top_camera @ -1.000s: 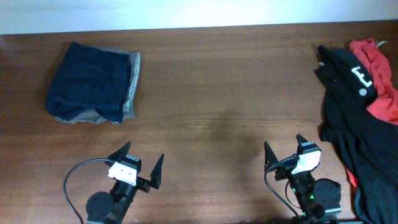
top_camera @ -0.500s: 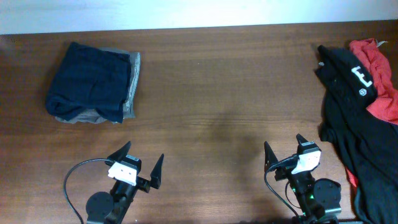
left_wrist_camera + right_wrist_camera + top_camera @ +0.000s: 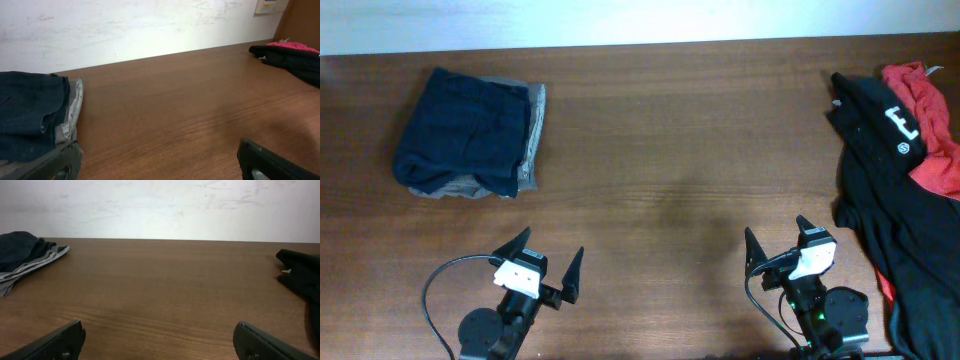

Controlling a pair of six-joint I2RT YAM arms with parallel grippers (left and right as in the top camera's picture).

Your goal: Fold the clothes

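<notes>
Black left gripper point(image 3: 553, 241) and right gripper point(image 3: 775, 226), spread wide, empty.

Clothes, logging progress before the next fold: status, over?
Left hand, right hand open, empty. Black shirt heaped unfolded, right edge, with red garment. Navy garment folded, far left. Nothing blocking.

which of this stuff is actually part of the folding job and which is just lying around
Part of the job:
black garments, unfolded at the right edge
red garment, in the same heap
navy garment, folded on top of the grey garment
left claw and right claw, both open and empty

Just there:
black cable by the left arm
wooden table
</notes>
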